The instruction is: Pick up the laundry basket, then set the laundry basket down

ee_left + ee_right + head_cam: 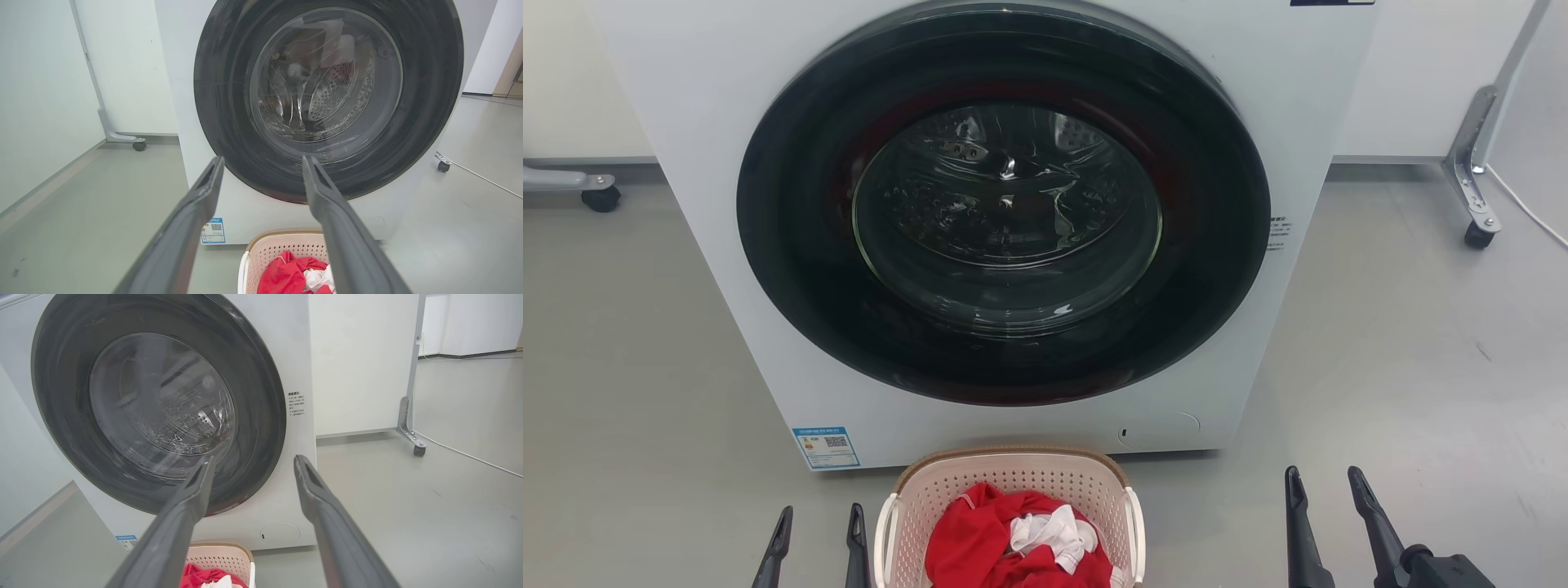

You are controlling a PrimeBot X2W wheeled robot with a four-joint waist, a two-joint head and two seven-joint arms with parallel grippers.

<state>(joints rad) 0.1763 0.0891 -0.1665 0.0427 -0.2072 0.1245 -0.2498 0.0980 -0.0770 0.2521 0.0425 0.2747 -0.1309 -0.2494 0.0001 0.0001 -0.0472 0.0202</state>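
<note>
The basket (1013, 480) stands on the floor (1405, 367) right in front of the washer (686, 122), below its round door (1005, 204), which is shut. In the basket lies a crumpled red cloth (972, 539) with a smaller white cloth (1049, 531) bunched on top of it, towards the right side. They lie well below the brown rim, and the perforated back wall is bare above them. Through the door glass I see the drum's perforated steel wall; reflections keep me from telling whether anything lies inside. My left hand (820, 516) is released, its fingers spread and holding nothing, just beside the basket's white left handle (886, 531) and not quite touching it, as far as I can tell. My right hand (1324, 478) is released too, empty, fingers apart, and sits well off to the right of the basket over bare floor, clear of the right handle (1135, 527). Both hands point towards the washer.
</note>
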